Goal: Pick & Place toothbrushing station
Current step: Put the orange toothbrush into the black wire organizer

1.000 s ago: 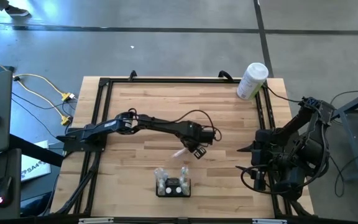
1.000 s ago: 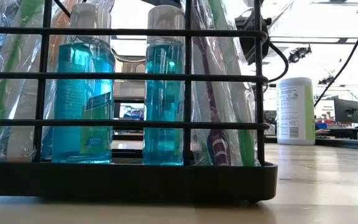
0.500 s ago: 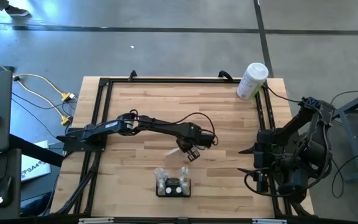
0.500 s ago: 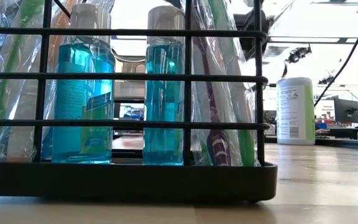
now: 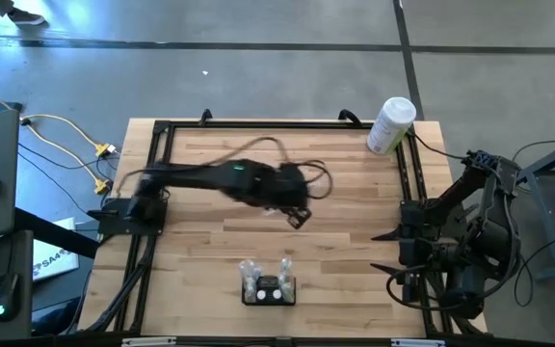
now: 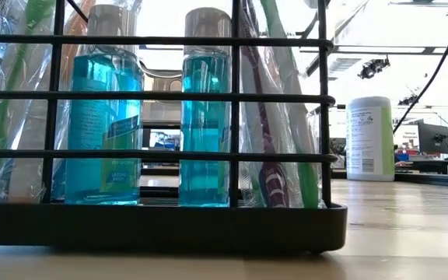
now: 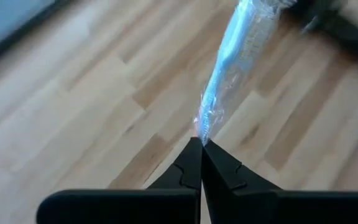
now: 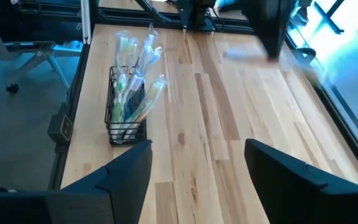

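left gripper (image 7: 201, 144) | pinches wrapped toothbrush (image 7: 229, 68) (blue) | above table (image 5: 355, 173)

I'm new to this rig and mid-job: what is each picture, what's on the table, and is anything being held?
Two dark robot arms work at a wooden table. One camera looks straight down, one sits at table level, and one rides each wrist. The black wire toothbrushing station, holding blue bottles and wrapped brushes, stands at the near edge. A white container stands at the far corner. The left gripper, jaws shut, holds a wrapped toothbrush over the table's middle. The right gripper waits open at the side.
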Controlling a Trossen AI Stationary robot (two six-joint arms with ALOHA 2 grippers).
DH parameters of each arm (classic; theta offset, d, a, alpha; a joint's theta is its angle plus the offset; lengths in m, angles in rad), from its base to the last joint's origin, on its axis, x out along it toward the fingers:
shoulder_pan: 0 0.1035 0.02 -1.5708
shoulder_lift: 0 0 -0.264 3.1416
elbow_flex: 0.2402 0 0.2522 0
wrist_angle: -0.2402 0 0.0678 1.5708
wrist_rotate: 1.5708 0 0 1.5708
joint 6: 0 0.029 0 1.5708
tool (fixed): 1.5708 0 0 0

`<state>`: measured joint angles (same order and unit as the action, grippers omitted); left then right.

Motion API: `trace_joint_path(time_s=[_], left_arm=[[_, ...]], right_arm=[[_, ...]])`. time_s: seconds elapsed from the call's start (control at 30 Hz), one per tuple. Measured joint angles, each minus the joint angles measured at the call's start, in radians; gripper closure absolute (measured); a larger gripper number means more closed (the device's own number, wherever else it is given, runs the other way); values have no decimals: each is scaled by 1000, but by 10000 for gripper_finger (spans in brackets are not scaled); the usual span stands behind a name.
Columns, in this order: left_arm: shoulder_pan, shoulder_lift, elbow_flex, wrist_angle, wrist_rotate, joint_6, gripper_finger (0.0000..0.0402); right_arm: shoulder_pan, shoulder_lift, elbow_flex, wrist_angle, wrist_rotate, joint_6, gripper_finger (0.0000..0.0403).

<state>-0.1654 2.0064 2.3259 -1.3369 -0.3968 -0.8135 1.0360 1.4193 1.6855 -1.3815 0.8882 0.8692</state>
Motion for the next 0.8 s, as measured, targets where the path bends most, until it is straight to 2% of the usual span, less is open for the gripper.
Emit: trace_joint_path(time_s=[0.17, 0.33, 0.43, 0.5, 0.63, 0.8], left_arm=[[-148, -126, -1, 93, -150, -26, 400], [-370, -196, 4, 206, -372, -24, 400], [-515, -192, 0, 221, -476, -34, 401], [-607, -176, 0, 221, -523, -97, 401], [-788, -115, -1, 232, -725, -244, 401], [-947, -28, 0, 240, -964, -390, 401]], right_arm=[[5, 0, 0, -1, 12, -9, 153], [5, 0, 0, -3, 30, -36, 153], [5, 0, 0, -3, 37, -61, 153], [5, 0, 0, -4, 60, -78, 153], [5, 0, 0, -2, 115, -136, 153], [4, 0, 0, 0, 185, -192, 153]])
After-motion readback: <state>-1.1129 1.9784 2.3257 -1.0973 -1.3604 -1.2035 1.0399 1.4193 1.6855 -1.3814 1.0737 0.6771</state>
